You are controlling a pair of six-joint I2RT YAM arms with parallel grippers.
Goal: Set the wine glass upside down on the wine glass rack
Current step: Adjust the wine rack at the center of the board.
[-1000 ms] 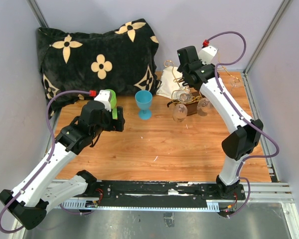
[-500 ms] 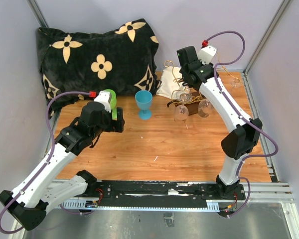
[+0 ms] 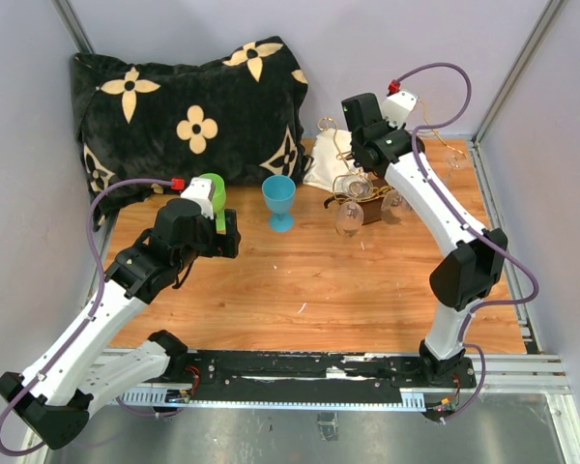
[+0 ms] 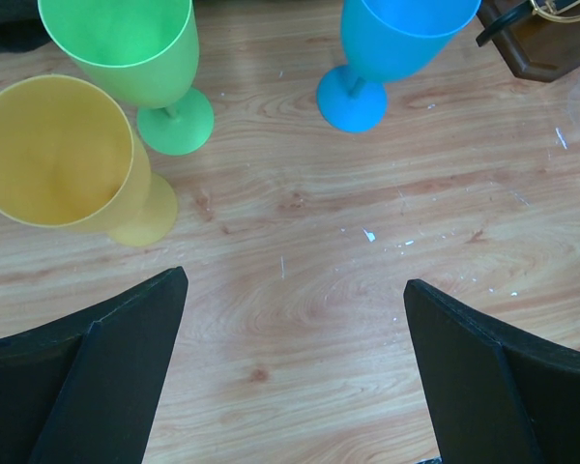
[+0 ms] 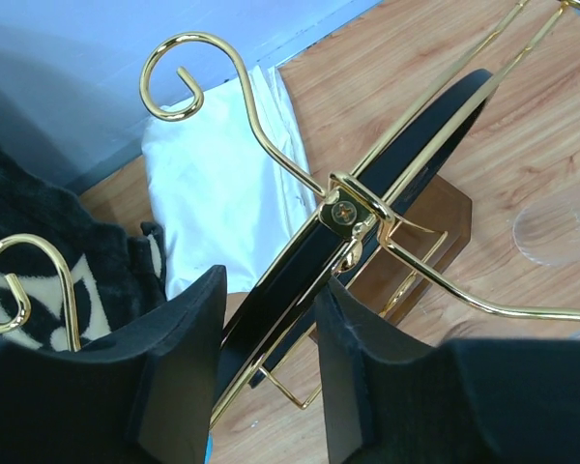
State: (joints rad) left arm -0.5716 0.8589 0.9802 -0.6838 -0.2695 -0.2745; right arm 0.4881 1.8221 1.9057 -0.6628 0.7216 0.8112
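Observation:
The wine glass rack (image 3: 363,200) stands at the back right, with gold curled hooks, a black oval ring (image 5: 420,135) and a brown wooden base (image 5: 433,240). Two clear wine glasses (image 3: 349,219) hang upside down on it. The round foot of one (image 5: 561,232) shows in the right wrist view. My right gripper (image 5: 271,290) hovers over the rack, its jaws astride the black ring. The right finger lies against the ring and a gap stays at the left finger. My left gripper (image 4: 295,377) is open over bare wood, holding nothing.
A blue goblet (image 4: 387,43), a green goblet (image 4: 135,48) and a yellow goblet (image 4: 63,155) stand upright ahead of the left gripper. A black flowered cushion (image 3: 188,106) and a white cloth (image 5: 217,164) lie at the back. Another clear glass (image 3: 452,155) hangs upside down from the rack at the far right.
The right gripper's jaws have narrowed around the rack's black ring, and its wrist has shifted slightly. The left arm has stayed still.

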